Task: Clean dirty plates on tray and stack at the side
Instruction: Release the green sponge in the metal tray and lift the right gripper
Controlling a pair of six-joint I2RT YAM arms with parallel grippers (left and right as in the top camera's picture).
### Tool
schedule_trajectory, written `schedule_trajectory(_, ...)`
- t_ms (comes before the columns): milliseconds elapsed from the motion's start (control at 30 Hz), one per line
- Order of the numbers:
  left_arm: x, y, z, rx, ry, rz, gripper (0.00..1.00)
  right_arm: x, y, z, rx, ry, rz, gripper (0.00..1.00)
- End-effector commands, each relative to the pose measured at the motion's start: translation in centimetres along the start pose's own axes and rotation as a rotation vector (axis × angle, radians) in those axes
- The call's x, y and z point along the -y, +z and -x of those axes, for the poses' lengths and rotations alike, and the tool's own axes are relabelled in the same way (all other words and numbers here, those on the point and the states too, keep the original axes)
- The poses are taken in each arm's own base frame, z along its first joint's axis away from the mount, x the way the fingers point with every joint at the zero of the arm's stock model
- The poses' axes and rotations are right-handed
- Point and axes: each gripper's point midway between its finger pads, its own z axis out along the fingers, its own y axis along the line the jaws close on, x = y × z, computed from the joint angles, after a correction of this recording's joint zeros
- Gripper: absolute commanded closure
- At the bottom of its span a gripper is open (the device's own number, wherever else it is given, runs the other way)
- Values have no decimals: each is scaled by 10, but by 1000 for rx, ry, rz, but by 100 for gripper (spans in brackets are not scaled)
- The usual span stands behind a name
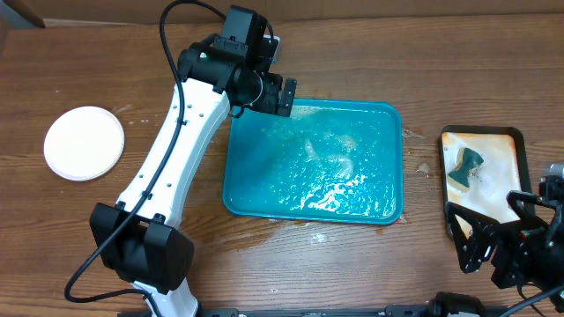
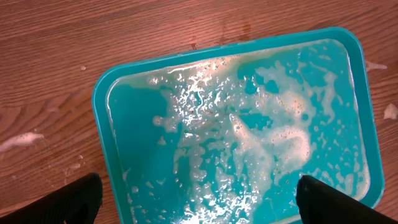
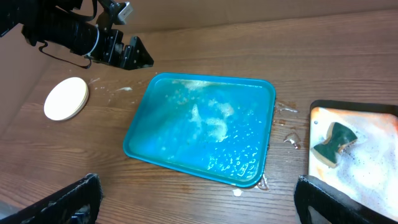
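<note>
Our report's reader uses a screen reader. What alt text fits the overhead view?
A teal tray of soapy water sits centre frame with the left tool above its far-left corner. A white plate lies to its left; a small foamy tray holding a sponge and the right tool are at right.

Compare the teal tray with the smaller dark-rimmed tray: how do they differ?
The teal tray is larger, the dark-rimmed tray smaller. The teal tray holds only water and suds; the dark-rimmed tray holds a green sponge in whitish-orange foam. Both are rectangular, wet and soapy.
</note>
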Motion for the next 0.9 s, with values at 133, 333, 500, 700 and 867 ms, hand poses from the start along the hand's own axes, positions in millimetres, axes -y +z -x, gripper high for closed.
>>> schedule_trajectory(133,-2,4,1,-3,15,11,0,-4,-3,2,13,-7,16,0)
schedule_trajectory(333,-2,4,1,-3,15,11,0,-17,-27,9,161,-116,20,0)
schedule_trajectory(500,-2,4,1,-3,15,11,0,-29,-59,4,374,-227,13,0)
schedule_trajectory(700,-2,4,1,-3,15,11,0,-25,-70,-27,524,-284,-18,0)
schedule_trajectory(867,-2,4,1,-3,15,11,0,-19,-49,-44,603,-324,9,0)
